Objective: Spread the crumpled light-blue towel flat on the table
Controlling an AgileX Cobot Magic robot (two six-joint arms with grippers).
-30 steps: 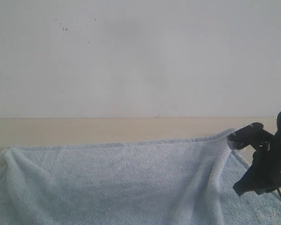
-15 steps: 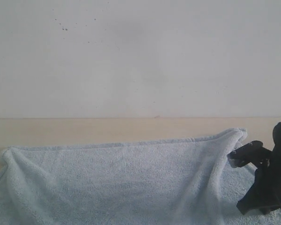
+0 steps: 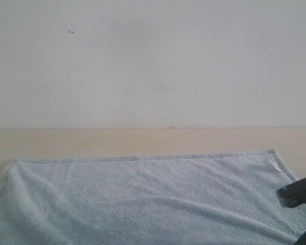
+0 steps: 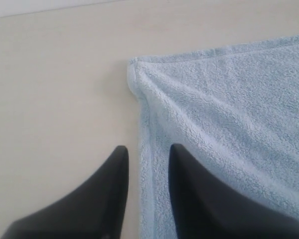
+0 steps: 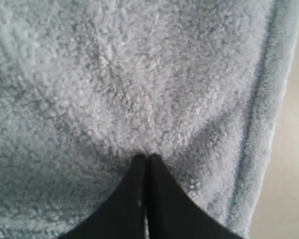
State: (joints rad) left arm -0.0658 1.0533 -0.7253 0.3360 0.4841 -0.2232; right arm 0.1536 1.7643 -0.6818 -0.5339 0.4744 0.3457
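The light-blue towel [image 3: 143, 194] lies spread over the beige table [image 3: 92, 143], its far hem nearly straight, with shallow ripples and a small white label [image 3: 275, 164] at the far right corner. Its left corner [image 3: 10, 168] is slightly bunched. My right gripper [image 5: 147, 158] is shut, its tips pressing on the towel [image 5: 139, 74] near the hem, and wrinkles run toward them. Only part of the right arm [image 3: 298, 194] shows at the exterior view's lower right. My left gripper [image 4: 148, 149] is open, straddling the towel's [image 4: 229, 109] side hem: one finger over bare table [image 4: 55, 99], the other over the cloth.
A plain white wall [image 3: 153, 61] rises behind the table's far edge. A bare strip of tabletop runs between the towel and the wall. Bare table [image 5: 294, 174] also shows beside the hem in the right wrist view.
The right arm has dropped and pulled toward the lower right. The raised right corner and its ridge fold have been drawn out, and the towel's far edge now lies flat.
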